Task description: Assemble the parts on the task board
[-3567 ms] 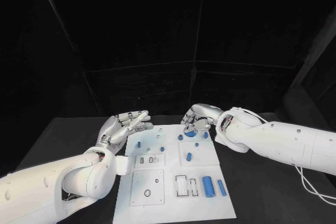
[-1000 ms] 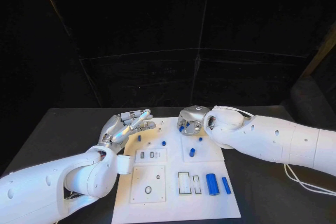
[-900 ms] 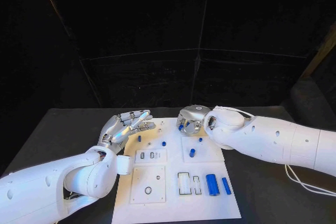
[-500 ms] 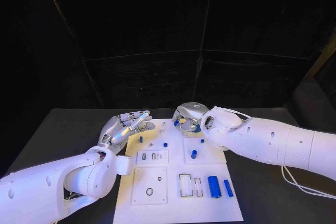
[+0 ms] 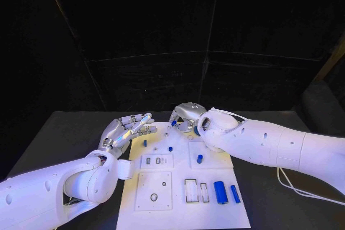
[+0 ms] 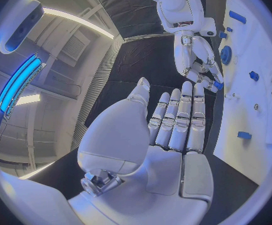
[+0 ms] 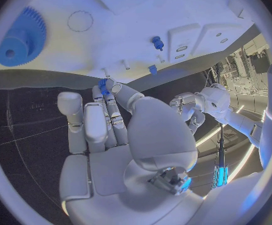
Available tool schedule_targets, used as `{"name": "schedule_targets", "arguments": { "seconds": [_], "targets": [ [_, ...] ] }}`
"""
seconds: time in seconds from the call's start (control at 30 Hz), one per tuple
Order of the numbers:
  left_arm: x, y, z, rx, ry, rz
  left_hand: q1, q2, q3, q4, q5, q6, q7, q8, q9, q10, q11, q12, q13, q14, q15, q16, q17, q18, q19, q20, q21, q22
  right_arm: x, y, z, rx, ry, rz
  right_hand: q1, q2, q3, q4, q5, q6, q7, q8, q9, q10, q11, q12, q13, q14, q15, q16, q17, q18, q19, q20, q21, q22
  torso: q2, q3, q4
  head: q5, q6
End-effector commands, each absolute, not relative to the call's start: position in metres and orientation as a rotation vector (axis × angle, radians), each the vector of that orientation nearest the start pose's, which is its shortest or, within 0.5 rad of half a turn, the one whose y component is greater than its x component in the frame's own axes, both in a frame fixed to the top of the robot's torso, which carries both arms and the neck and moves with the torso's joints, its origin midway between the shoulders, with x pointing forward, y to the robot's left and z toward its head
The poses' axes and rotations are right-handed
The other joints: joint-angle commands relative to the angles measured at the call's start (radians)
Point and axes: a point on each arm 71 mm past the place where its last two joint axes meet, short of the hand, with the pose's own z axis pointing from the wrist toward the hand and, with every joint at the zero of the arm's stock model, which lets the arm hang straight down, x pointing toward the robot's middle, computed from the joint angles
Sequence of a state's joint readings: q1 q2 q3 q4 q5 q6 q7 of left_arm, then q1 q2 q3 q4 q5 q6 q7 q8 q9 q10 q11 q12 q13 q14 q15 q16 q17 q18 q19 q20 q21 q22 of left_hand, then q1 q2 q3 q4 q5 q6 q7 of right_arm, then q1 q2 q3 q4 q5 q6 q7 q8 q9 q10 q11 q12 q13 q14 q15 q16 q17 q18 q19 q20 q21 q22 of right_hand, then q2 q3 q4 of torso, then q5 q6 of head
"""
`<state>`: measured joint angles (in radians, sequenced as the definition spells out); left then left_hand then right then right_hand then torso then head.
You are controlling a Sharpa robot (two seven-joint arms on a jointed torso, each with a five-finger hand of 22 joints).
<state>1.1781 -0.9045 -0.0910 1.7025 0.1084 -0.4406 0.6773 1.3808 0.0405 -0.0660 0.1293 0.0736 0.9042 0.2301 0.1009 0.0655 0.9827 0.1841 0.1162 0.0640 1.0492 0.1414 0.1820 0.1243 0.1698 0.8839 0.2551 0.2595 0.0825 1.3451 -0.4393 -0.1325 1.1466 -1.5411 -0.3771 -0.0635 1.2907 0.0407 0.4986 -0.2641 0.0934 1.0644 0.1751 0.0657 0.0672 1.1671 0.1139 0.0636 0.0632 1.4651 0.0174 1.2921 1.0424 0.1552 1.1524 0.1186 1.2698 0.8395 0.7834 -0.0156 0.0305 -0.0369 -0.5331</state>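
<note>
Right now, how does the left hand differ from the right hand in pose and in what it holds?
The left hand has straight fingers and holds nothing; the right hand has curled fingers and pinches a small blue part. The left hand is by the board's left edge; the right hand is over its far end. Both are silver, on white arms.

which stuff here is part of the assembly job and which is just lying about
Part of the job:
- white rectangular task board
- small blue part pinched by the right robot hand
- blue toothed gear
- two blue cylinders on the board
- open left robot hand

Lying about:
- white cable hanging from the right arm
</note>
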Motion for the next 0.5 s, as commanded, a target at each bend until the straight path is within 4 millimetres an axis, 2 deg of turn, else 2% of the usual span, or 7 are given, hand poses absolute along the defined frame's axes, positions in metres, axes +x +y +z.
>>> {"name": "schedule_targets", "arguments": {
  "seconds": [0.03, 0.27, 0.5],
  "targets": [
    [0.446, 0.199, -0.175, -1.099, 1.180, -1.666, -0.007, 0.005, -0.002, -0.004, -0.002, 0.000, 0.012, -0.003, -0.001, -0.002, 0.006, -0.003, -0.001, 0.003, 0.001, -0.004, 0.001, 0.014, 0.006, -0.002, -0.006, -0.001, 0.554, -0.090, -0.147, -0.372, 1.466, 0.615, -0.002, -0.011, 0.006, -0.001, -0.001, -0.004, 0.004, -0.002, -0.001, 0.004, -0.009, -0.003, -0.001, 0.020, -0.001, 0.006, 0.000, -0.018, -0.004, 0.002, 0.004, 0.000, 0.002, -0.0011, 0.0014, 0.001, 0.000],
    [0.447, 0.199, -0.174, -1.097, 1.179, -1.666, -0.006, 0.005, -0.002, -0.005, -0.002, 0.001, 0.012, -0.004, -0.001, -0.002, 0.006, -0.004, -0.001, 0.004, 0.001, -0.004, 0.001, 0.014, 0.006, -0.002, -0.007, -0.002, 0.556, -0.083, -0.148, -0.384, 1.487, 0.611, -0.005, -0.018, 0.011, 0.003, -0.005, -0.007, 0.005, -0.002, -0.001, -0.001, -0.007, -0.003, -0.001, 0.020, 0.001, 0.008, 0.000, -0.018, -0.006, 0.003, 0.005, 0.001, 0.002, -0.0005, -0.0010, 0.004, -0.003],
    [0.447, 0.198, -0.173, -1.096, 1.180, -1.668, -0.005, 0.005, -0.002, -0.007, -0.002, 0.001, 0.012, -0.004, -0.001, -0.002, 0.006, -0.005, -0.001, 0.004, 0.001, -0.005, 0.001, 0.014, 0.006, -0.002, -0.007, -0.002, 0.559, -0.078, -0.150, -0.389, 1.513, 0.595, -0.014, -0.029, 0.014, 0.012, -0.007, -0.013, 0.008, -0.003, -0.001, -0.009, -0.005, -0.003, -0.001, 0.018, 0.004, 0.008, -0.005, -0.017, -0.010, 0.005, 0.005, -0.003, 0.003, -0.0013, 0.0003, 0.004, -0.005]
  ]
}}
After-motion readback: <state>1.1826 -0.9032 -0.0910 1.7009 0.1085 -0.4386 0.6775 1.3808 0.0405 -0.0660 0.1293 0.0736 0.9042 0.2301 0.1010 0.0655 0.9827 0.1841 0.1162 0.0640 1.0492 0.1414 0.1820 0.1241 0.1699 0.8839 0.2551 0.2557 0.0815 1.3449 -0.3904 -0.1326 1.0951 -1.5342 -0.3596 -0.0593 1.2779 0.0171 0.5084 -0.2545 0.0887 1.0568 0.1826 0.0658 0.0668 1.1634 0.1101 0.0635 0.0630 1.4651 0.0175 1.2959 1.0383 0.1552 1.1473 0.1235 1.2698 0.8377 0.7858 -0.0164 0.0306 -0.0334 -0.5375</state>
